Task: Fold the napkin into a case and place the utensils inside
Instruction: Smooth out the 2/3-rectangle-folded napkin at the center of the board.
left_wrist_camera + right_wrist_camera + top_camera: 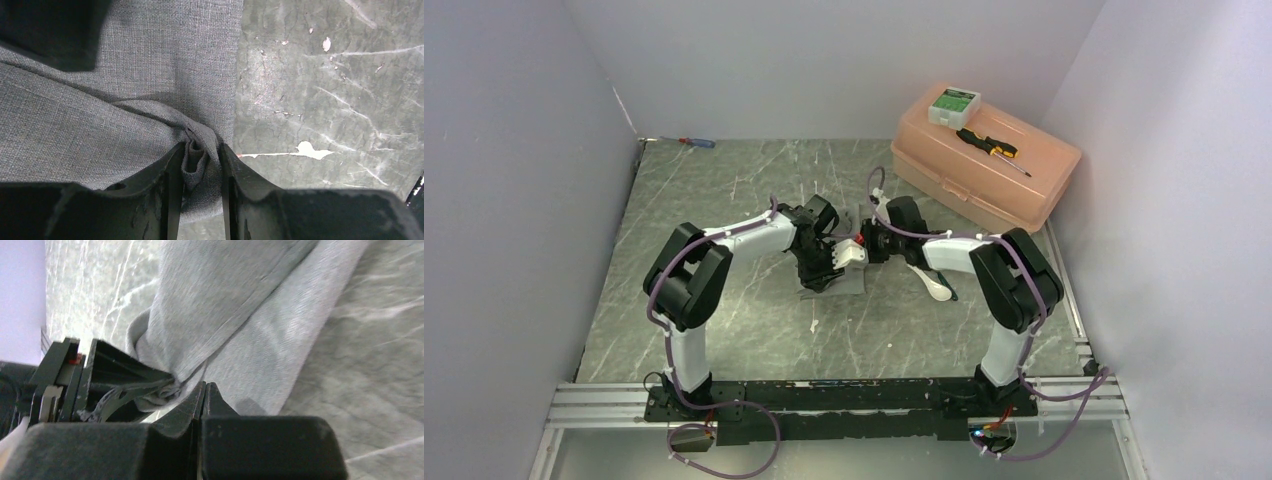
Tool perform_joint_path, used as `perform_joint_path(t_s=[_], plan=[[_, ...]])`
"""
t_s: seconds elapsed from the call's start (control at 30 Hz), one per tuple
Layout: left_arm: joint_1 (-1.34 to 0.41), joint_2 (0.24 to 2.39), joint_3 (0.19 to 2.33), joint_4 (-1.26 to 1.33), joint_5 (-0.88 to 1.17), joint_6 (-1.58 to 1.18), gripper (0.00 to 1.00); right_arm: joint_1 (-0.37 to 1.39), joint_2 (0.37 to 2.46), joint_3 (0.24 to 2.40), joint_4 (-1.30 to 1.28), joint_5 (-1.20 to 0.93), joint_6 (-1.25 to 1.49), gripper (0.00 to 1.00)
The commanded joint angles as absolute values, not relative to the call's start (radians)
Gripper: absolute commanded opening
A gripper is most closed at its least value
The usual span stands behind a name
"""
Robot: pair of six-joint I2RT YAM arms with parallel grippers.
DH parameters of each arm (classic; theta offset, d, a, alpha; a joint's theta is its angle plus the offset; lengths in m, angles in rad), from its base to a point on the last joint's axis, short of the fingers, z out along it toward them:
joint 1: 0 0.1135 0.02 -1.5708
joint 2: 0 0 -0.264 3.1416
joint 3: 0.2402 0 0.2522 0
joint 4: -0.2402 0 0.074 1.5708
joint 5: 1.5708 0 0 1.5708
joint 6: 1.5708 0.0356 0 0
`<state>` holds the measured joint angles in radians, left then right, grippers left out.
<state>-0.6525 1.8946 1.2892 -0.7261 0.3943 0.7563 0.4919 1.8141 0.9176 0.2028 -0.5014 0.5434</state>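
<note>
Left tool: jaws narrow, pinched on a bunched napkin fold
Right tool: jaws together, seemingly nipping its edge
Napkin: mid-tabletop, between both tools
Progress: folding unfinished; white spoon lay outside

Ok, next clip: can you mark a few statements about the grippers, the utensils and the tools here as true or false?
The left gripper pinches a bunch of the napkin between its fingers. True.
The white spoon is tucked inside the napkin. False: it lies bare on the table, outside the cloth.
The right gripper has its fingers pressed together. True.
The black-and-yellow screwdriver lies on the table. False: it rests on the lid of the peach box.
</note>
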Motion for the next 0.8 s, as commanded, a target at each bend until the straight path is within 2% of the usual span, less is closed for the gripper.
perform_joint_path(t_s=[0.0,0.27,0.6,0.77], plan=[[-0.661,1.846,1.279,-0.770,0.414,0.725,0.36,0.525,1.774,0.848,0.282,-0.509,0.587,0.00],[-0.659,1.823,1.340,-0.816,0.415,0.706,0.33,0.550,1.873,0.842,0.317,-0.451,0.596,0.00],[-0.616,1.809,1.389,-0.843,0.463,0.622,0.33,0.549,1.860,0.819,0.360,-0.440,0.641,0.00],[-0.612,1.791,1.335,-0.839,0.537,0.600,0.35,0.551,1.857,0.809,0.385,-0.438,0.673,0.00]])
